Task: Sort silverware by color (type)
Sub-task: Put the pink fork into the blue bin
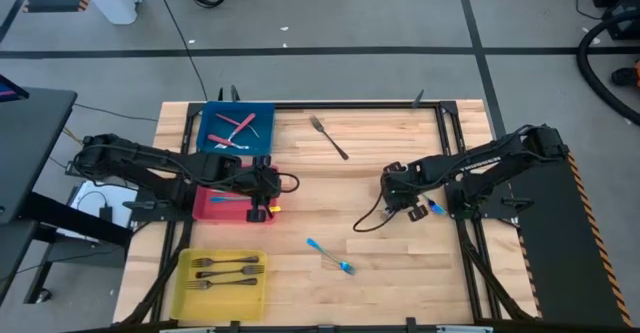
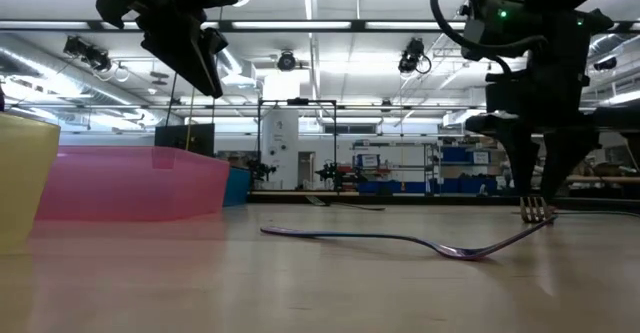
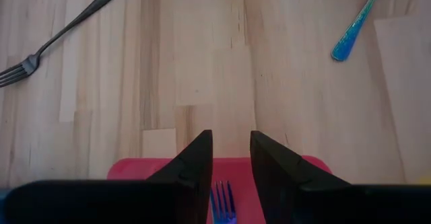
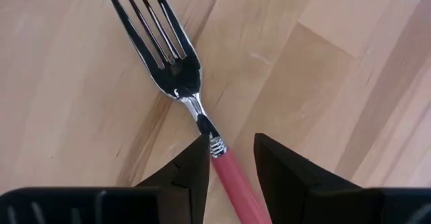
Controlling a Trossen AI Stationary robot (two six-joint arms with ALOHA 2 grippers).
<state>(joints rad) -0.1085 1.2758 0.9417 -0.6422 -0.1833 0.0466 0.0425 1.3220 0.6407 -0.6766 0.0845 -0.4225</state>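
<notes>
Straddling the red-handled fork (image 4: 202,126) with our right hand (image 4: 229,158), fingers apart, we close squarely on the handle before lifting.

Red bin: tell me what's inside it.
In the red bin a blue fork shows, its tines under the left pincer. The arm covers the bin's right part, so anything more there is hidden.

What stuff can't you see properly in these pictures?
- Red-handled fork: right wrist view; most of its handle runs off the picture's edge between the right gripper fingers.
- Blue fork in the pink bin: left wrist view; only the tines show between the left gripper fingers.
- Yellow bin: low view; cut off by the edge, contents hidden.
</notes>
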